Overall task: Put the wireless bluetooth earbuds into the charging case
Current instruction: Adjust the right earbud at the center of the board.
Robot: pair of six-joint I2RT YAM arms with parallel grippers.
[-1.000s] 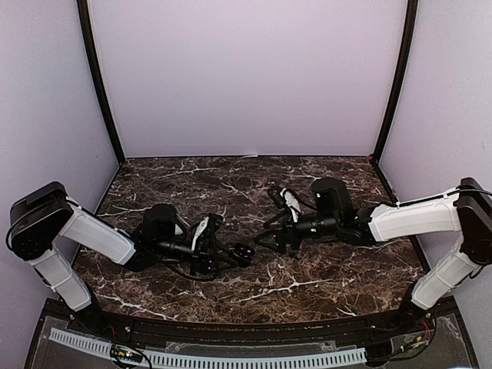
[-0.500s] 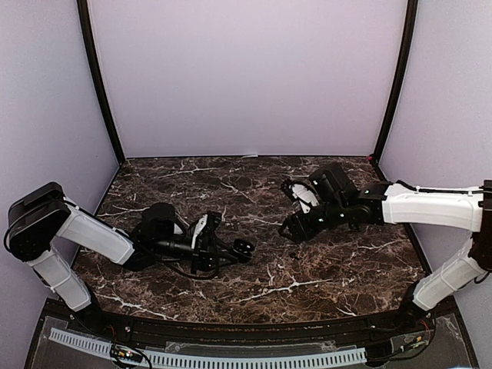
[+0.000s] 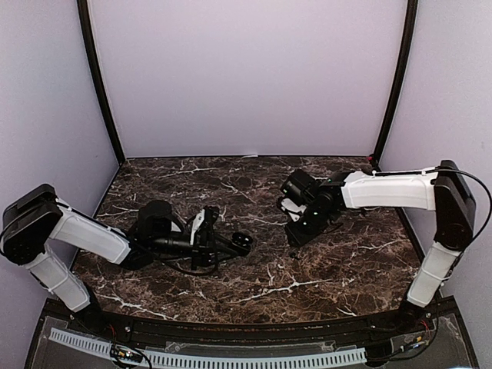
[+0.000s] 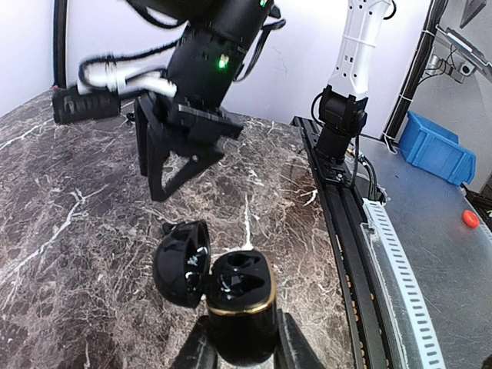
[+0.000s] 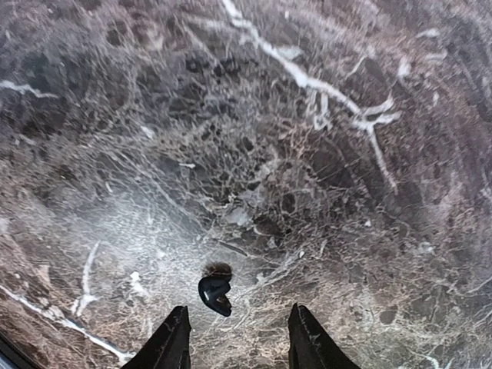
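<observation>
1. The left gripper (image 4: 242, 342) is clamped on the glossy black charging case (image 4: 240, 296), the one with the gold rim. Its lid is flipped open to one side.
2. A tiny black earbud (image 5: 215, 292) lies loose on the dark marble-pattern table (image 5: 346, 115), well apart from the case. It sits just ahead of the right gripper (image 5: 238, 338), whose fingers are spread and touching nothing.
3. Compared with a second ago, the right arm has pulled back from the middle, where it reached toward the case. It has swung rightward and now points down over the bud.
4. The left arm and the case have barely budged.
</observation>
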